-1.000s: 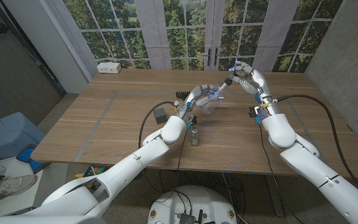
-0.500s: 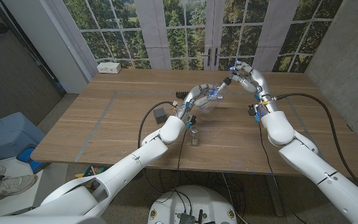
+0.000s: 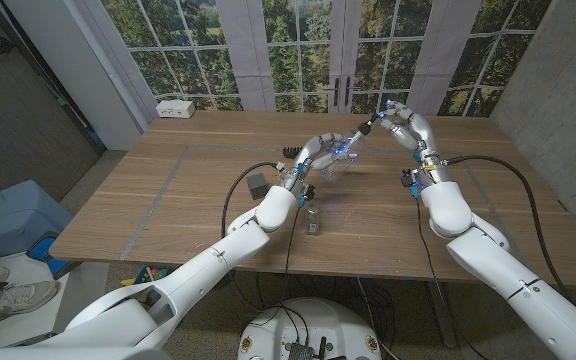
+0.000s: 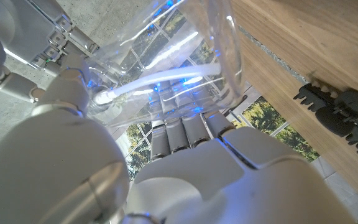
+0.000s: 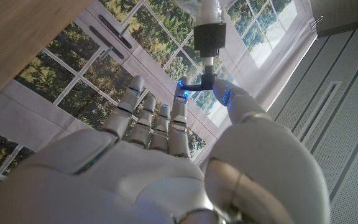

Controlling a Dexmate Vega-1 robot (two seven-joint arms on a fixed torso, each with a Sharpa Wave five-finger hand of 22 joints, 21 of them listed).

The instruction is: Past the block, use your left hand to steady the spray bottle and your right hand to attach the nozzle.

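- Left arm: enters from the near left corner of the surface and extends diagonally toward the far middle.
- Left hand [image 3: 311, 158]: raised above the surface, fingers [image 4: 182, 132] wrapped around the clear spray bottle [image 4: 173, 59], holding it tilted.
- Right arm: enters from the near right corner, forearm angled toward the far edge.
- Right hand [image 3: 404, 128]: raised near the far edge, thumb and fingertips [image 5: 180, 91] pinching the black nozzle [image 5: 207, 43]; other fingers extended side by side.

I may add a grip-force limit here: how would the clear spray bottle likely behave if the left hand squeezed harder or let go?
The spray bottle looks thin, clear and empty, so probably light and apt to dent under a harder squeeze. The left hand holds it tilted above the table; released, it would likely drop and roll. Its glossy wall may be slippery.
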